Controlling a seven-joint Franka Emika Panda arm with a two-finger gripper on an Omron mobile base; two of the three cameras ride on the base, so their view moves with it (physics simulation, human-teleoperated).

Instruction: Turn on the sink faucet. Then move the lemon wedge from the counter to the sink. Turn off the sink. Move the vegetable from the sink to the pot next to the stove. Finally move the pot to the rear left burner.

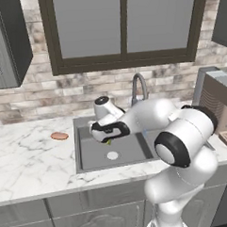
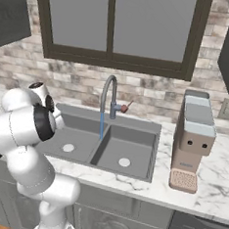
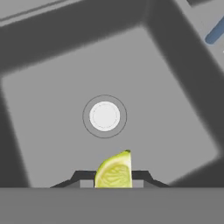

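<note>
My gripper [image 3: 113, 181] is shut on the lemon wedge [image 3: 114, 170], a small yellow-green slice, and hangs over the left bowl of the dark grey sink [image 3: 52, 144], above its round white drain [image 3: 104, 116]. From the left base camera the wedge [image 1: 108, 142] peeks out under the hand above the sink [image 1: 89, 156]. The sink faucet [image 2: 107, 94] arches over the divider with a blue stream of water [image 2: 101, 126] running from its spout. The white marble counter [image 1: 28, 160] lies left of the sink. Pot and stove are out of view.
A flat orange-brown oval [image 1: 59, 135] lies on the counter left of the sink. A tall beige coffee machine [image 2: 193, 140] stands on the counter right of the sink. The window and brick wall back the counter.
</note>
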